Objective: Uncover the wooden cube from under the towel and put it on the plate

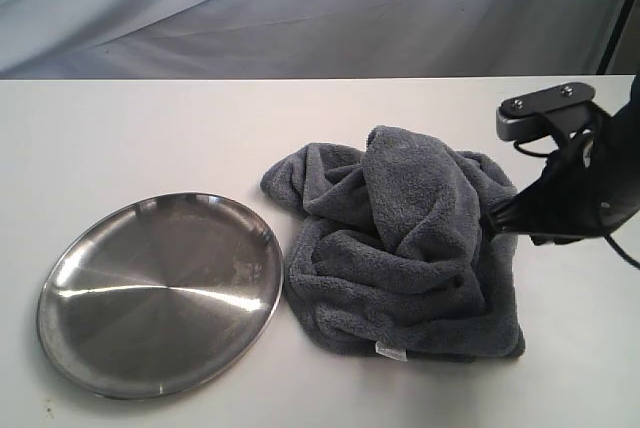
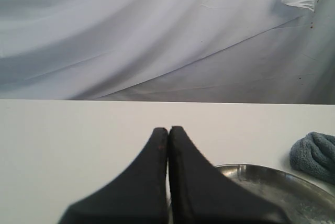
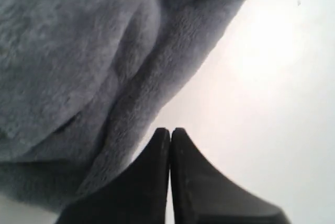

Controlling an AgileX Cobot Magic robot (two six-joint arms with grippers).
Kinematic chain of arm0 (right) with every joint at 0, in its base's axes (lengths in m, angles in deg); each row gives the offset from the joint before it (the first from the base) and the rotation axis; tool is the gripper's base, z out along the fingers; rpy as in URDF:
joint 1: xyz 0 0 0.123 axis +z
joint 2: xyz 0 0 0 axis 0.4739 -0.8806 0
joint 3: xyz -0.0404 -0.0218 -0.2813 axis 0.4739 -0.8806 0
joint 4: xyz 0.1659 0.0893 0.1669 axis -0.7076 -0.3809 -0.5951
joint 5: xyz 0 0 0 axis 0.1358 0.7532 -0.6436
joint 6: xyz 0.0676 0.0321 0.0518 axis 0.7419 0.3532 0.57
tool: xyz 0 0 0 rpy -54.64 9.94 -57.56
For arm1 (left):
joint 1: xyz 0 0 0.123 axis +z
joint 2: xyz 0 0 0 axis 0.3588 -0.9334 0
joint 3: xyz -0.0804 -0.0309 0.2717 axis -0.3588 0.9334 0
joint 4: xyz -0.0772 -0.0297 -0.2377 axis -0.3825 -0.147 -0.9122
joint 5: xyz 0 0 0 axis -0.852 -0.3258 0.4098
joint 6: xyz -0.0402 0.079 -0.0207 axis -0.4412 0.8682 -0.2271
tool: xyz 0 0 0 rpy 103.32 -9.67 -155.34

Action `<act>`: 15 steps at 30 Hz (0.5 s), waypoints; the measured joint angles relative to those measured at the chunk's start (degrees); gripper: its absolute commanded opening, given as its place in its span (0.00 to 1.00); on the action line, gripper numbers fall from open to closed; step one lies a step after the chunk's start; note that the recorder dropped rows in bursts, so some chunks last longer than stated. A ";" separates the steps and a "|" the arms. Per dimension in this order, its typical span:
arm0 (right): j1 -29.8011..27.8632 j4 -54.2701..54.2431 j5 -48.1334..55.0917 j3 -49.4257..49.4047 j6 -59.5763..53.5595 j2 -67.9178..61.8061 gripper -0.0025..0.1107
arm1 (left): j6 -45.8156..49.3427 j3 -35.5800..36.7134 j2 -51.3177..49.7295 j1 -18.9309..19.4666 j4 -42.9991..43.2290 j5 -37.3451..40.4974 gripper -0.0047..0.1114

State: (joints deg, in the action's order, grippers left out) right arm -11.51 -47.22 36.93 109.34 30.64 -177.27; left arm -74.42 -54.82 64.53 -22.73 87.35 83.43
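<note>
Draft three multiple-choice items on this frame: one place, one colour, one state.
1. In the exterior view, where does the towel lie relative to the plate?
A) to its right
B) to its left
C) on top of it

2. What colour is the towel?
A) red
B) dark grey
C) white

3. The left end effector is:
A) wide open
B) shut, empty
C) shut on a cube

Answers:
1 A, the towel sits right of the plate.
2 B, its fleece reads dark grey in the exterior view.
3 B, the left wrist view shows it closed tip to tip with nothing between.
</note>
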 measured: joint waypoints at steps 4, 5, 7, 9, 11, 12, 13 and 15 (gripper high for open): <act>-1.29 0.16 0.00 6.11 -0.73 -4.58 0.02 | 0.00 0.00 0.00 0.00 0.00 0.00 0.05; -1.43 0.16 0.00 7.67 -0.73 -6.11 0.02 | 0.00 0.00 0.00 0.00 0.00 0.00 0.05; -1.43 0.16 0.53 11.94 -1.15 -9.48 0.02 | 0.00 0.00 0.00 0.00 0.00 0.00 0.05; -1.43 0.16 2.24 16.92 -1.57 -12.80 0.02 | 0.00 0.00 0.00 0.00 0.00 0.00 0.05; -1.43 0.16 5.13 22.50 -2.19 -16.63 0.02 | 0.00 0.00 0.00 0.00 0.00 0.00 0.05; -1.43 0.16 6.42 24.78 -2.42 -18.11 0.02 | 0.00 0.00 0.00 0.00 0.00 0.00 0.05; -1.43 0.16 8.02 27.60 -2.66 -19.87 0.02 | 0.00 0.00 0.00 0.00 0.00 0.00 0.05; -1.43 -0.05 10.48 32.50 -2.91 -23.00 0.02 | 0.00 0.00 0.00 0.00 0.00 0.00 0.05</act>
State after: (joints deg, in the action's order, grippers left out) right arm -12.94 -47.28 47.41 141.84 27.72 -200.27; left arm -74.42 -54.82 64.53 -22.73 87.35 83.43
